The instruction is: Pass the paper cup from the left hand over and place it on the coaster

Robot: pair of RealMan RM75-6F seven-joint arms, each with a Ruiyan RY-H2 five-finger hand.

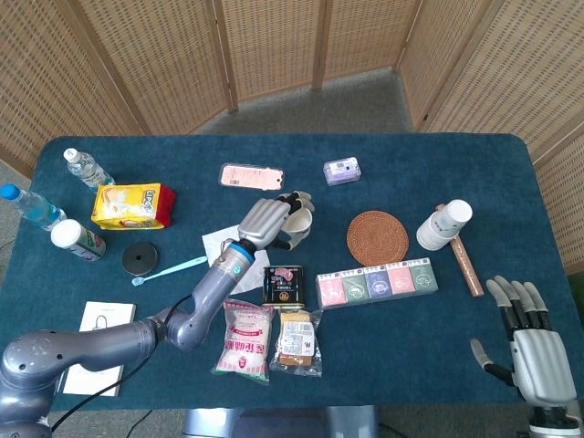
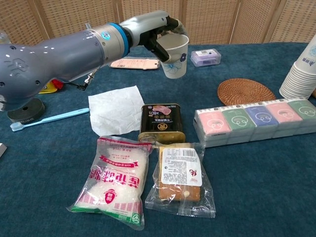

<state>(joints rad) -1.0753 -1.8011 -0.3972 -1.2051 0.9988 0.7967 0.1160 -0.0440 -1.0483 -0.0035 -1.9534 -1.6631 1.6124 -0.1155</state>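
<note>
My left hand (image 1: 268,220) (image 2: 154,30) grips a white paper cup (image 2: 175,57) (image 1: 298,226) with a blue flower print, held upright above the table, just left of the round woven coaster (image 1: 378,238) (image 2: 246,91). The coaster lies bare on the blue cloth, with nothing on it. My right hand (image 1: 532,338) rests open at the near right edge of the table, fingers spread and empty, far from the cup; it is outside the chest view.
A stack of paper cups (image 1: 444,224) (image 2: 299,74) lies right of the coaster. A row of tissue packs (image 1: 377,282), a black tin (image 1: 284,284), a white napkin (image 2: 116,108), a toothbrush (image 2: 49,119), snack bags (image 2: 116,180), a purple box (image 1: 341,171) and bottles (image 1: 32,207) crowd the table.
</note>
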